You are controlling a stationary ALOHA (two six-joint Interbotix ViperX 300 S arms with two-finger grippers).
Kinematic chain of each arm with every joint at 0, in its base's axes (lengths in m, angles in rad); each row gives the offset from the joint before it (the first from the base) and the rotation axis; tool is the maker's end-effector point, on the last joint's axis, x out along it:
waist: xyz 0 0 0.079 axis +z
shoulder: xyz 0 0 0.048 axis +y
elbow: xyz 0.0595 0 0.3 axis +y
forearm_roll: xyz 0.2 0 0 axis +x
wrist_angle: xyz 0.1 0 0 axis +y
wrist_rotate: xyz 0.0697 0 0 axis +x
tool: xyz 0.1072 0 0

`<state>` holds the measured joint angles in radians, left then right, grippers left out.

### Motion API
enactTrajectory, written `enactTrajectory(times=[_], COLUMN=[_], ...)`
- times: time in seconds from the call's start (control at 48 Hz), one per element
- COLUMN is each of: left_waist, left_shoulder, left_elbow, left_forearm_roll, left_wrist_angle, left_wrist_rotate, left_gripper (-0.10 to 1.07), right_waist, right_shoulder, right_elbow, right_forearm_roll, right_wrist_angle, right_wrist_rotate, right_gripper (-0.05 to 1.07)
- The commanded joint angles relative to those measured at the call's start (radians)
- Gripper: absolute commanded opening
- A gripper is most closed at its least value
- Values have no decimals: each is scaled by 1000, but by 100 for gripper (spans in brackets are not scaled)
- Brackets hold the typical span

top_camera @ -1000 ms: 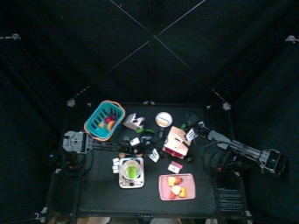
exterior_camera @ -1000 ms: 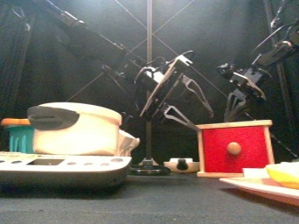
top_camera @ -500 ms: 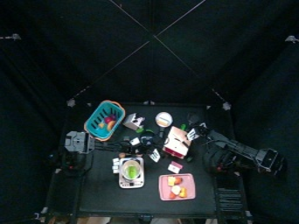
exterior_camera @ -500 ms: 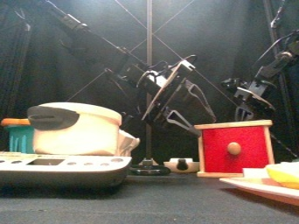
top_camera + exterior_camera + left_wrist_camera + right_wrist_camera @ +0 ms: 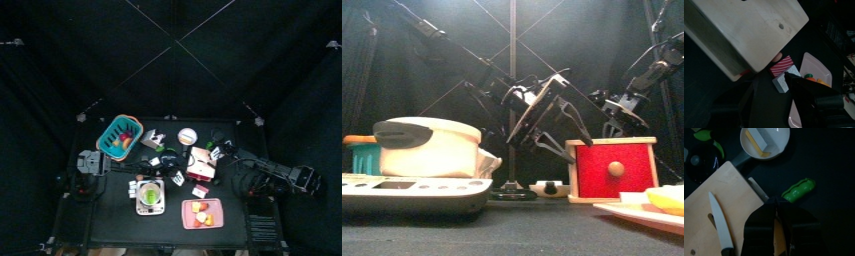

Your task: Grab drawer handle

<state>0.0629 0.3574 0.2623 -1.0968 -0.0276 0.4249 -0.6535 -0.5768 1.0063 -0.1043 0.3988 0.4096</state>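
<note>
The drawer [image 5: 203, 157] is a small red box with a pale tan top, standing mid-table. Its red front with a round knob handle [image 5: 613, 169] faces the front view. My left gripper [image 5: 543, 140] hangs just left of the drawer [image 5: 596, 182], open wide and empty. In the left wrist view the tan top [image 5: 737, 35] lies above and left of its fingers. My right gripper [image 5: 613, 125] hovers just above the drawer's top edge. In the right wrist view the right gripper [image 5: 776, 225] shows only a narrow gap between its jaws, with nothing seen held. Neither gripper touches the handle.
A teal basket [image 5: 120, 135] stands at the back left and a pink fruit tray [image 5: 202, 212] at the front. A white pot on a scale [image 5: 429, 148] fills the front left. The right wrist view shows the drawer's tan top with a knife [image 5: 711, 213], a green vegetable [image 5: 799, 189] and a white bowl [image 5: 764, 140].
The left gripper has drifted slightly right and down toward the drawer. The right gripper has shifted and lowered a little above the drawer. Neither jaw opening has changed.
</note>
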Motion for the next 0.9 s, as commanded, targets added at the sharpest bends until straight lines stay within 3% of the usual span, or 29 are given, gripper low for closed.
enactTrajectory(times=[0.0,0.146,0.312,0.625,0.875], left_waist=[3,5,5,6,15], left_shoulder=[-20,-20,-21,-35,-34], left_elbow=[-20,-18,-15,6,2], left_forearm_roll=[0,2,2,3,0], left_wrist_angle=[-5,-3,-3,-5,-29], left_wrist_rotate=[2,3,3,3,2], left_gripper=[84,84,84,84,84], right_waist=[-25,-63,-60,-44,35], right_shoulder=[-86,-147,-152,-149,-138], right_elbow=[-15,-9,-2,34,60], right_forearm_roll=[0,8,48,91,147], right_wrist_angle=[54,187,278,293,213], right_wrist_rotate=[0,2,0,-2,0], right_gripper=[48,48,48,48,48])
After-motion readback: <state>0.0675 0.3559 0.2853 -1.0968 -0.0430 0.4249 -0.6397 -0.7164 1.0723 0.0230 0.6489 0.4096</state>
